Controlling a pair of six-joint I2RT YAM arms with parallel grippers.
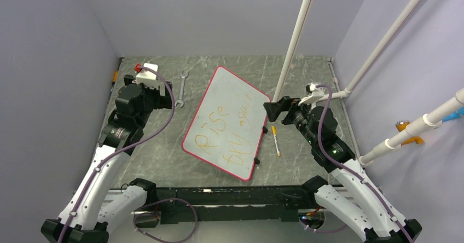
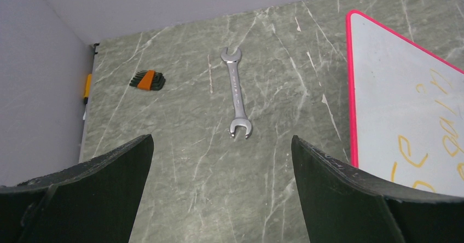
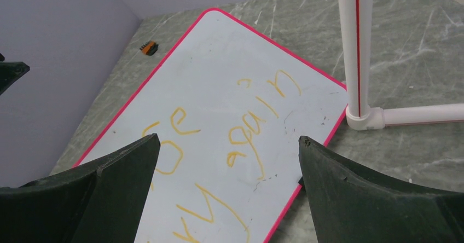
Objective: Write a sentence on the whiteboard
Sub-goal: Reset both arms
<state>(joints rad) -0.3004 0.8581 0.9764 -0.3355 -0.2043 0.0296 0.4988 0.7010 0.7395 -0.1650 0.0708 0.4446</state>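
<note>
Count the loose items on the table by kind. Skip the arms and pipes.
Whiteboard: 1
Marker pen: 1
Wrench: 1
Hex key set: 1
Total: 4
Yellow piece at the table's left edge: can't tell what it is, so not counted.
</note>
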